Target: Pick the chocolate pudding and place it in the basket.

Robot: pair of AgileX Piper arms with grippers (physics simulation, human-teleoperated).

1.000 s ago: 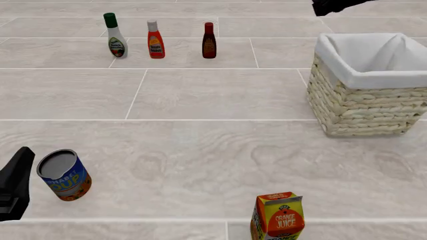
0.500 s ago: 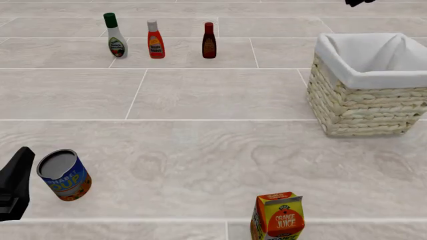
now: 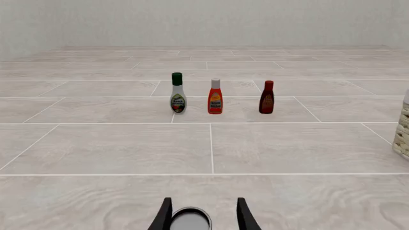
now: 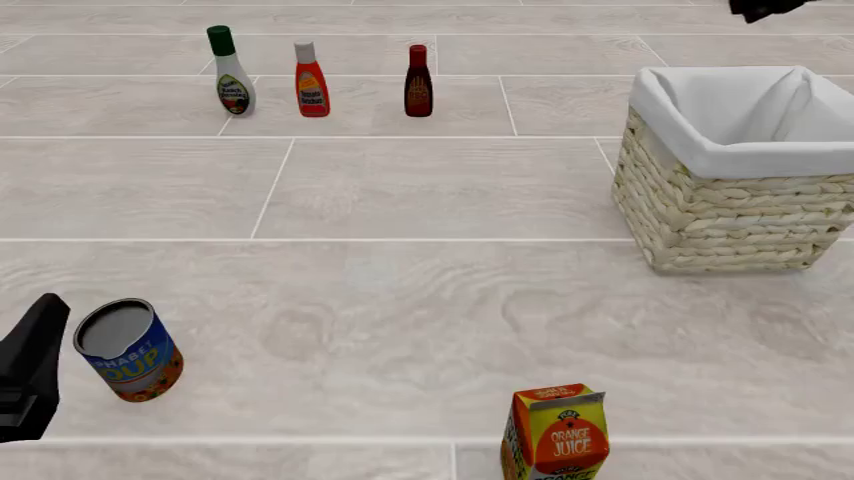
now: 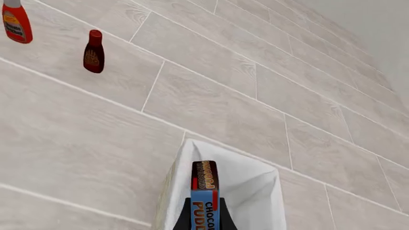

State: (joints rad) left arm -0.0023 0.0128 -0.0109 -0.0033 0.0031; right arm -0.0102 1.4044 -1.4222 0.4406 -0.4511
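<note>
1. Left wrist view: the left tool (image 3: 204,218) stands with its fingers apart, gripping nothing, and the grey top of the can (image 3: 191,219) shows between them. Well ahead of it stand the green-capped bottle (image 3: 177,93), the orange bottle (image 3: 215,97) and the dark bottle (image 3: 266,97). This arm has no part in the step and, in my judgement, is best kept where it is.

2. Front view: only a dark scrap of the right tool (image 4: 763,8) shows at the top edge, beyond the basket (image 4: 727,220); its grip cannot be read here, and the pudding is not visible. The juice carton (image 4: 557,435) stands well apart from it, on the near side of the bench (image 4: 441,190).

3. Right wrist view: the right tool (image 5: 205,218) is clamped on the chocolate pudding (image 5: 205,191), which is held upright between the fingers, above the white-lined mouth of the basket. The box looks lined up over the opening, seemingly nearer one rim than the middle.

4. To do the step well, I judge it best to centre the box over the lining, lower it inside the walls, and part the fingers only once it sits low, so it cannot tip over the rim.
</note>
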